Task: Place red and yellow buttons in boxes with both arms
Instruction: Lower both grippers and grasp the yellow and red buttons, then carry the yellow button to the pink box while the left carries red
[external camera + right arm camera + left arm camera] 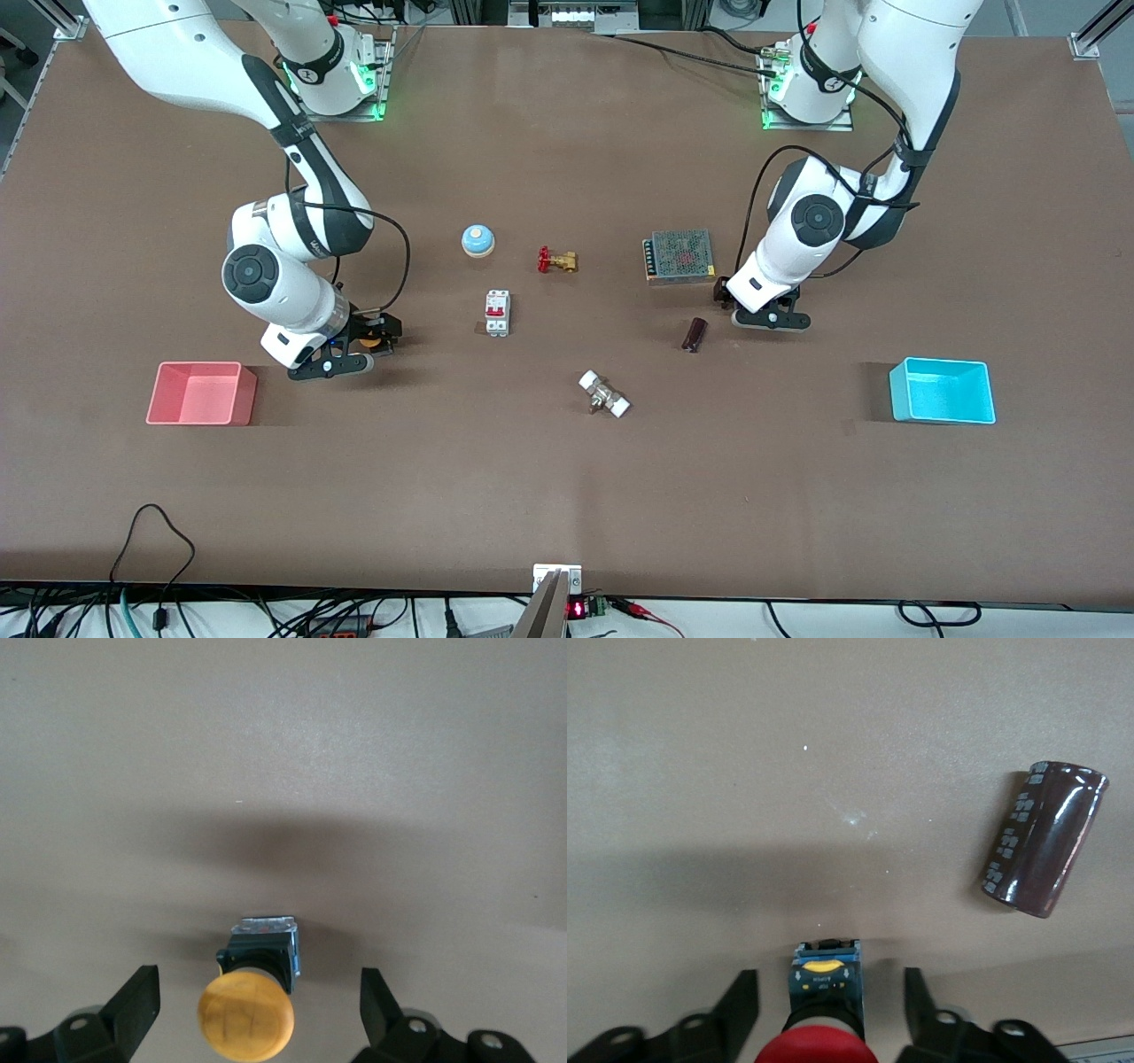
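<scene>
The red button (819, 1041), with its black-and-blue body, lies on the table between the open fingers (740, 1005) of my left gripper (830, 1010), which do not touch it. In the front view my left gripper (764, 310) is low over the table beside the metal power supply and hides this button. The orange-yellow button (245, 1019) lies between the open fingers (137, 1001) of my right gripper (257, 1005), untouched. In the front view it (372, 338) shows at my right gripper (354, 352), beside the pink-red box (244, 394). The cyan-blue box (942, 391) stands toward the left arm's end.
A dark capacitor (1045, 837) lies close to my left gripper; it also shows in the front view (695, 334). A meshed power supply (679, 256), brass valve (557, 260), blue-and-white bell (477, 240), white circuit breaker (497, 313) and white-ended fitting (604, 393) lie mid-table.
</scene>
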Action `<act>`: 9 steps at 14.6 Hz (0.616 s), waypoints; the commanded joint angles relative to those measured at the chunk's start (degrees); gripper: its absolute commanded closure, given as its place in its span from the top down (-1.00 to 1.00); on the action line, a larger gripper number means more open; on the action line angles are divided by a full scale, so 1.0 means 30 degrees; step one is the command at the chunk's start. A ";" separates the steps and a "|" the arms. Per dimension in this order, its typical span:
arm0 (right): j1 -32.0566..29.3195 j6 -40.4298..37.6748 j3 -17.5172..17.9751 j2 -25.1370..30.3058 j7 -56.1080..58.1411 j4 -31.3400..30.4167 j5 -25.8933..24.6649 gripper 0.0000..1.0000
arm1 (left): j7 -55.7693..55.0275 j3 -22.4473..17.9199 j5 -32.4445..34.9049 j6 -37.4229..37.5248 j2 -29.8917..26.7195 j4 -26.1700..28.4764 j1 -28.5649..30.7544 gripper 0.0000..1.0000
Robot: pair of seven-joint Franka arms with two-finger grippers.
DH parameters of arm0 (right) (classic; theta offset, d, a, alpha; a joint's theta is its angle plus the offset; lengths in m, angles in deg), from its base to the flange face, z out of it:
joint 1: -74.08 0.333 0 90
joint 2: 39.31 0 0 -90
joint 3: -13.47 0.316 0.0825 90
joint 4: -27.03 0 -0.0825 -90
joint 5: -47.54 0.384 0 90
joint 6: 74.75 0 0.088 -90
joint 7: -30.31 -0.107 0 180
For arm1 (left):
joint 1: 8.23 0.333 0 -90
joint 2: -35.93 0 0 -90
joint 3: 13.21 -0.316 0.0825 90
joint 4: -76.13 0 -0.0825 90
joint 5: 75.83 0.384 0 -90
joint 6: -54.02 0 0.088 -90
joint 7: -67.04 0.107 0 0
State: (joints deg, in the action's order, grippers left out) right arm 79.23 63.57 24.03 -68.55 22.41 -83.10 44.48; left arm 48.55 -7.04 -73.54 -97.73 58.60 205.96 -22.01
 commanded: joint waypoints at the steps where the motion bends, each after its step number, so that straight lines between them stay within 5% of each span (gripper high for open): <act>1: -0.0074 0.0416 0.0111 -0.0245 0.0203 -0.0144 -0.0298 0.97 | -0.0342 -0.0035 0.0230 -0.0247 -0.0056 0.0082 -0.0094 -0.54; 3: -0.0045 0.0533 0.0111 -0.0333 0.0204 -0.0144 -0.0298 0.90 | -0.0342 -0.0035 0.0230 -0.0218 -0.0056 0.0082 -0.0065 -0.81; 5: -0.0045 0.0534 0.0111 -0.0392 0.0204 -0.0144 -0.0298 0.81 | -0.0226 -0.0064 0.0230 -0.0130 -0.0201 0.0053 -0.0007 -0.87; 9: -0.0015 0.0563 0.0111 -0.0421 0.0204 -0.0144 -0.0298 0.23 | -0.0196 -0.0268 0.0230 0.1092 -0.1166 -0.0618 0.0344 -0.95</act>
State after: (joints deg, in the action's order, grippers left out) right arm 79.24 64.31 24.03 -69.89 22.44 -83.13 44.16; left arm 48.43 -7.41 -73.53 -97.82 57.88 205.22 -21.68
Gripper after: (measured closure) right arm 0.233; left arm 0.626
